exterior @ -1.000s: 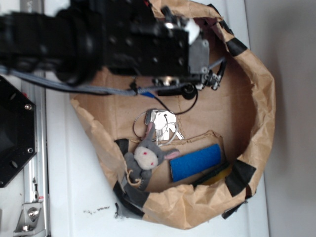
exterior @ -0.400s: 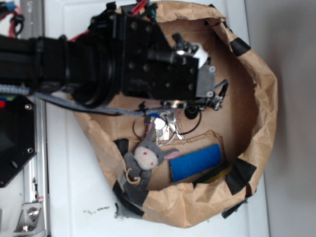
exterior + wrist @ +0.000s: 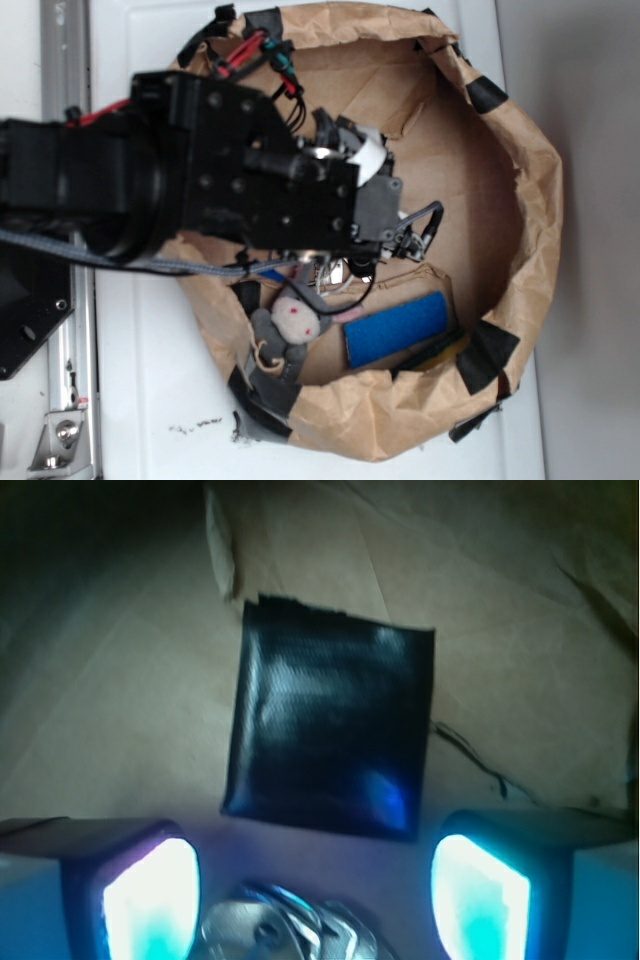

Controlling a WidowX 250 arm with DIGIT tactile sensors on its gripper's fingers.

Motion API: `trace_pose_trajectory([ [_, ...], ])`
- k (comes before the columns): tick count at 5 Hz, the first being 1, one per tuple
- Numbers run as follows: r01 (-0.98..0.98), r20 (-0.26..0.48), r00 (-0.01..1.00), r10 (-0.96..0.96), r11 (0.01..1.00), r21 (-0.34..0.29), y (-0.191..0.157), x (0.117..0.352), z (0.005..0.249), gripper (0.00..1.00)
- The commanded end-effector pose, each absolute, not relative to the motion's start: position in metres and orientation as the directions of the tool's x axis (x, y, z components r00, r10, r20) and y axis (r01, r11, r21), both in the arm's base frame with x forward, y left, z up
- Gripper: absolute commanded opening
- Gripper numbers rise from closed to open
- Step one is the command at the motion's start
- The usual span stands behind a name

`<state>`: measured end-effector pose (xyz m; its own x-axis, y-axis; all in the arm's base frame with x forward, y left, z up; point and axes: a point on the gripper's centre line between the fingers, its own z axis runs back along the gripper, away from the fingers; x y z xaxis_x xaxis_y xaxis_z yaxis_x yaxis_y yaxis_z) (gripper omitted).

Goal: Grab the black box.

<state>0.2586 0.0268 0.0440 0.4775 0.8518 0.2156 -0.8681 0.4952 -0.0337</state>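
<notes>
I cannot pick out the black box for certain. A flat black slab (image 3: 432,351) lies slanted below the blue block (image 3: 397,328), over something yellow; only its edge shows, and I cannot tell whether it is the box. My gripper (image 3: 315,905) is open, its lit fingertips (image 3: 150,900) wide apart over the bunch of keys (image 3: 290,935). Ahead of it something black, its surface like wrinkled tape with a torn top edge, lies on the brown paper; it may be the box, but I cannot tell. In the exterior view the arm (image 3: 250,195) hides the jaws and most of the keys (image 3: 340,268).
A brown paper basin (image 3: 530,200) with raised walls and black tape patches (image 3: 487,356) holds everything. A grey plush toy (image 3: 285,330) lies at the lower left inside it, touching the arm's edge. A metal rail (image 3: 65,400) runs along the left.
The arm has swung from the basin's top edge down and left, toward the plush toy. It now covers the keys, which lay in the open a second ago.
</notes>
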Motion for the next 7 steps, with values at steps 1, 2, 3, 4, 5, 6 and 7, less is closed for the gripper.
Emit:
trace_pose_trajectory([
  [1, -0.846, 0.243, 0.498, 0.832, 0.528, -0.074, 0.031, 0.249, 0.059, 1.0],
  [2, -0.858, 0.245, 0.479, 0.843, 0.509, -0.074, 0.041, 0.253, 0.061, 1.0],
  [3, -0.855, 0.268, 0.477, 0.837, 0.513, -0.079, 0.058, 0.254, 0.062, 1.0],
  [4, -0.844, 0.289, 0.491, 0.822, 0.532, -0.077, 0.079, 0.254, 0.061, 1.0],
  [5, -0.854, 0.312, 0.476, 0.823, 0.516, -0.059, 0.091, 0.258, 0.057, 1.0],
  [6, -0.871, 0.306, 0.457, 0.835, 0.49, -0.038, 0.09, 0.266, 0.054, 1.0],
  [7, -0.873, 0.316, 0.458, 0.831, 0.487, -0.014, 0.078, 0.279, 0.049, 1.0],
])
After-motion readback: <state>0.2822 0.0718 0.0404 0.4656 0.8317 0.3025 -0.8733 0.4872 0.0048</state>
